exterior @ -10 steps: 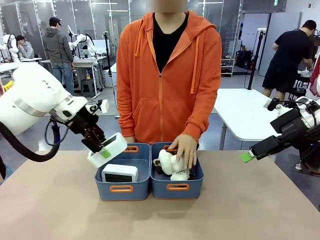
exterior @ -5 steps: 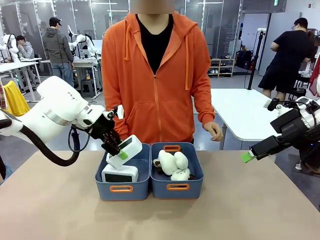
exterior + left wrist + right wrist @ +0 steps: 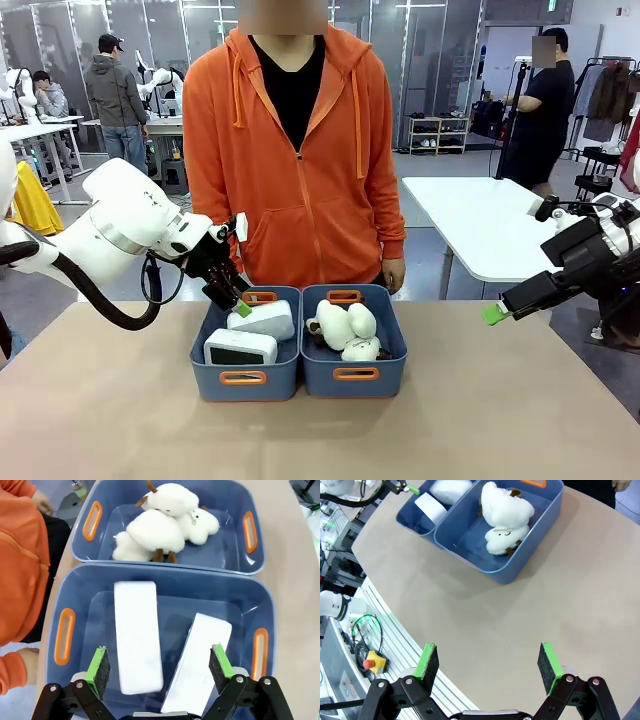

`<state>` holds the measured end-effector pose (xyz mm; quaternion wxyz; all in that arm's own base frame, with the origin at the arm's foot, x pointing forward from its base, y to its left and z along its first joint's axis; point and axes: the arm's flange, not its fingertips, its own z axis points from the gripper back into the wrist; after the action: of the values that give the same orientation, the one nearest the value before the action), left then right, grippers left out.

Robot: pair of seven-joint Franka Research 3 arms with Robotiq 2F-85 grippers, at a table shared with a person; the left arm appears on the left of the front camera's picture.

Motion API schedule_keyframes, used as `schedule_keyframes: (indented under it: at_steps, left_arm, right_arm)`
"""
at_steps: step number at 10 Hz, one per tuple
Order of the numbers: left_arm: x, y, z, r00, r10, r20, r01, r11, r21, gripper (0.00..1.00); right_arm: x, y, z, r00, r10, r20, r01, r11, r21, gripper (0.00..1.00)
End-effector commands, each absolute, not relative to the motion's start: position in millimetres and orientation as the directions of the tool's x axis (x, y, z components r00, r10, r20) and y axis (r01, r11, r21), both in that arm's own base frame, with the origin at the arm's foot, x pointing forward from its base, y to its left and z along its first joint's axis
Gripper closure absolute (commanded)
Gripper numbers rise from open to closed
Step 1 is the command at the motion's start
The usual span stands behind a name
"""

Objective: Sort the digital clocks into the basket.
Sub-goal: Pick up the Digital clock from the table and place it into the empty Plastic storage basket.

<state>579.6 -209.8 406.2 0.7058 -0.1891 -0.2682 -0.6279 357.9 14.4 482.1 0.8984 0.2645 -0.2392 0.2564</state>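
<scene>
The left gripper [image 3: 160, 665] hangs with its green-padded fingers spread apart and empty over the left blue rectangular plastic basket with orange-rimmed handle slots [image 3: 222, 385]. Directly below the pads lie both small white rounded-rectangular plastic digital clocks — one [image 3: 138, 636] under the left pad, the other [image 3: 197, 663] tilted beneath the right pad, neither touched. Just beyond the gripper, the matching second blue tub [image 3: 396, 370] sits wall to wall with the first and holds the fluffy cream plush toys [image 3: 167, 521]. Behind both tubs stands a person in an orange hooded jacket [image 3: 295, 170], close against the far table edge. The right gripper [image 3: 489, 666] hovers well off to the side over bare tan tabletop [image 3: 560, 595], jaws wide apart, holding nothing.
</scene>
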Motion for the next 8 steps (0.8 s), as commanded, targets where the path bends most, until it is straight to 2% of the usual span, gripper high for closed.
schedule_keyframes:
  at_steps: [1,4,5,8]
  left_arm:
    - [574.8,-206.6,407.9,0.078,-0.797,0.599,0.983,0.162,0.088,0.00]
    - [566.9,-190.5,416.8,0.075,-0.801,0.594,0.979,0.172,0.109,0.00]
    - [580.0,-202.4,411.0,0.071,-0.786,0.614,0.985,0.152,0.080,0.00]
    - [580.0,-202.4,411.0,0.071,-0.786,0.614,0.985,0.152,0.080,0.00]
  right_arm:
    - [356.9,14.9,481.5,0.756,0.339,0.559,-0.583,0.736,0.343,0.00]
    - [356.9,14.9,481.5,0.756,0.339,0.559,-0.583,0.736,0.343,0.00]
    - [356.9,14.9,481.5,0.756,0.339,0.559,-0.583,0.736,0.343,0.00]
    - [356.9,14.9,481.5,0.756,0.339,0.559,-0.583,0.736,0.343,0.00]
